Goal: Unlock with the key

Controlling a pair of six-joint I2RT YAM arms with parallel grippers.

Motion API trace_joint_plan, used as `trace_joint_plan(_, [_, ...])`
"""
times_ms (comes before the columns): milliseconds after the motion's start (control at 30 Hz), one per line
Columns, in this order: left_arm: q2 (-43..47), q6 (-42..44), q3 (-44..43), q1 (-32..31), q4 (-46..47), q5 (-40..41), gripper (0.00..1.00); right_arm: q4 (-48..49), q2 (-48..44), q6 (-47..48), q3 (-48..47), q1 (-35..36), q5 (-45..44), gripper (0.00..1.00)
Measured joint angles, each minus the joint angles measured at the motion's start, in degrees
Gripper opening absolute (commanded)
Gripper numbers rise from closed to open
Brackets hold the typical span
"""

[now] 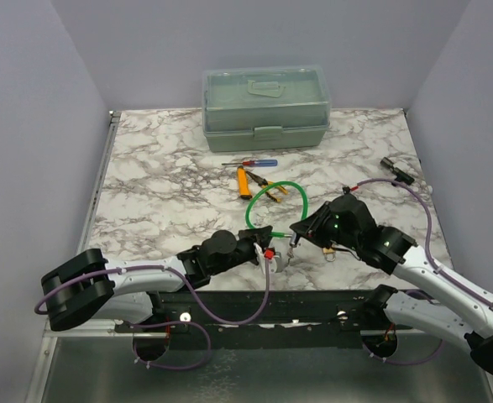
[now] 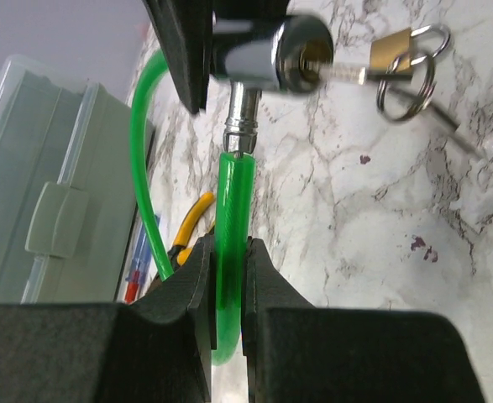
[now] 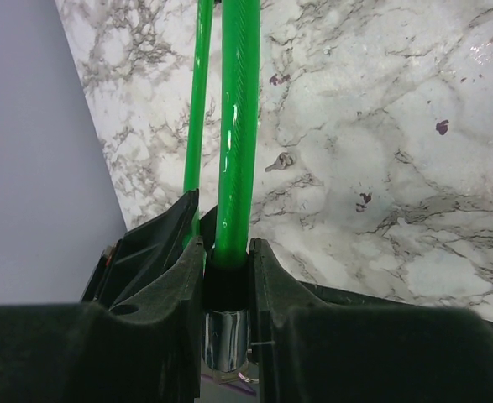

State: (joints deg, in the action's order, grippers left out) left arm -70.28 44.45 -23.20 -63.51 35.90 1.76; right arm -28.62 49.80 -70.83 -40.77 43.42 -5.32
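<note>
Marble-veined white, the table (image 1: 162, 193) is carrying everything we are working with. The pale green translucent plastic box (image 1: 265, 105) is sitting shut at its far edge, well apart from the action.

Near the front edge we are holding the green plastic-coated cable (image 2: 229, 201) with both arms. The left gripper (image 2: 227, 260) is clamping its fingers on the cable a little below the metal ferrule. The right gripper (image 3: 227, 252) is pinching the same cable right where the green sleeve is meeting the chrome. We are judging that this double hold is steadying the lock in the air and keeping its keyhole facing sideways, where it is reachable.

The short chrome lock cylinder (image 2: 292, 50) is hanging at the cable's end, just above the left gripper's fingers. The small brass padlock (image 2: 390, 50) is showing just beyond it; whether it is dangling or lying on the marble we cannot tell.

The tiny flat silver-grey key (image 2: 344, 75) is appearing to sit with its blade in the cylinder's keyhole, its outer end pointing towards the padlock. Neither gripper is touching it. We are reckoning the turn is already made, and that the cable's metal end is coming out of the lock.
</note>
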Motion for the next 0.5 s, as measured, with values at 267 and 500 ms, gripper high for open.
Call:
trace_joint_plan(267, [-0.94,-2.01,-0.48,0.81,-2.03,6.01,0.00,-1.42,-1.22,2.86,0.02,-0.35,1.62,0.00])
trace_joint_plan(500, [-2.73,-2.62,-1.92,1.03,-2.73,9.55,0.00,-1.07,-0.24,4.96,0.02,-0.35,3.74,0.00])
